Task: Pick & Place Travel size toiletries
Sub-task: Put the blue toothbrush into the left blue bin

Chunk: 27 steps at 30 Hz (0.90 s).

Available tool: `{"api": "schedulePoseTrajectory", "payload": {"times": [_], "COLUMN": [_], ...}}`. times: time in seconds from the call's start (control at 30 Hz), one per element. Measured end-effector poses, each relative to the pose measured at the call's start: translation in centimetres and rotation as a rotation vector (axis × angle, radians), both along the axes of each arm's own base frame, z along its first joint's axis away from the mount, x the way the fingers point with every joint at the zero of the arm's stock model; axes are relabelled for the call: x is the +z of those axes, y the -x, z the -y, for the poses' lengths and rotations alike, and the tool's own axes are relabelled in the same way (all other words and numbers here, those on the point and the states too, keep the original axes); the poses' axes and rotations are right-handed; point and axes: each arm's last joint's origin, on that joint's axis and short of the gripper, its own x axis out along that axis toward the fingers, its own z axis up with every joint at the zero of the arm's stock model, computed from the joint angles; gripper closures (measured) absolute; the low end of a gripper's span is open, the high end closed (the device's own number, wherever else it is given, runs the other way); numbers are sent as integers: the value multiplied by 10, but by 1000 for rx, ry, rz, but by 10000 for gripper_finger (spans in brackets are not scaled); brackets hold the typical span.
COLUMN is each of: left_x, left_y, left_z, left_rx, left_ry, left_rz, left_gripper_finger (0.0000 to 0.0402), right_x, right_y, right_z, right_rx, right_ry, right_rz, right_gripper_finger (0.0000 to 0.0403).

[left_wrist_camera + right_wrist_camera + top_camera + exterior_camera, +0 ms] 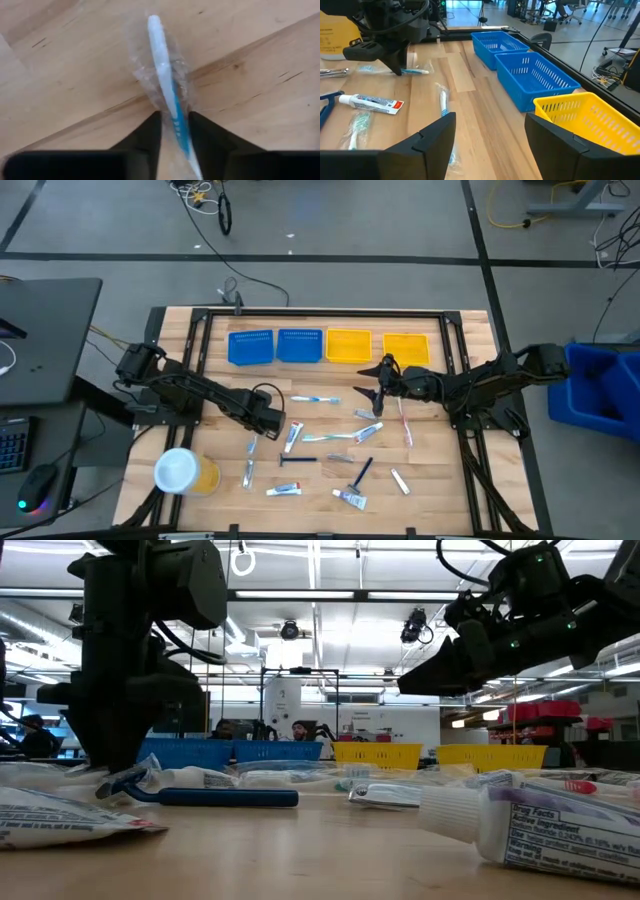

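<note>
Travel size toiletries lie scattered on the wooden table: a toothbrush (315, 398), a toothpaste tube (293, 436), a dark-handled razor (297, 460), a pink toothbrush (404, 423) and others. My left gripper (268, 418) points down at the table's left middle, shut on a white and blue toothbrush (165, 75) in a clear wrapper. My right gripper (490, 145) hangs open above the table's right middle (372, 385), with nothing between its fingers. My left gripper pinches the wrapped toothbrush between its two fingers at the blue-striped part of the handle (176, 120). The fingers (147, 137) come from above and lie across it. The toothbrush lies flat on the table, its white end (417, 71) sticking out past the fingers.
Two blue trays (251, 347) (299, 345) and two yellow trays (348, 345) (406, 347) stand in a row along the far edge. A yellow tub with a white lid (183, 472) stands at the near left. A dark frame (320, 313) runs around the table's edges.
</note>
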Motion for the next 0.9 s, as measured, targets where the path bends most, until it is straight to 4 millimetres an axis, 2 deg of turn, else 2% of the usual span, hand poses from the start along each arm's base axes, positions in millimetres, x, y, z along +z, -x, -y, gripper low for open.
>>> {"api": "schedulePoseTrajectory", "payload": {"times": [0.13, 0.27, 0.4, 0.53, 0.73, 0.9], "left_x": [1, 8, 34, 72, 122, 131], "left_y": [0, -2, -8, -13, -21, -23], "left_z": [0, 0, -2, -12, -47, -89], "left_rx": [-22, -90, -177, -313, -426, -491], "left_ry": [-8, -21, -80, -200, -321, -358], "left_rz": [2, 3, -36, -143, -243, -302], "left_gripper_finger": [378, 382, 374, 385, 385, 385], "right_x": [0, -1, -1, 0, 0, -1], "right_y": [0, 0, 0, 0, 0, 0], "right_z": [0, 0, 0, 0, 0, 0], "right_rx": [-4, -4, -5, -5, -5, -5], "right_ry": [-15, -16, -16, -16, -16, -16], "right_rz": [-1, -5, -6, 4, 8, 0], "right_gripper_finger": [162, 164, 164, 158, 149, 153]}}
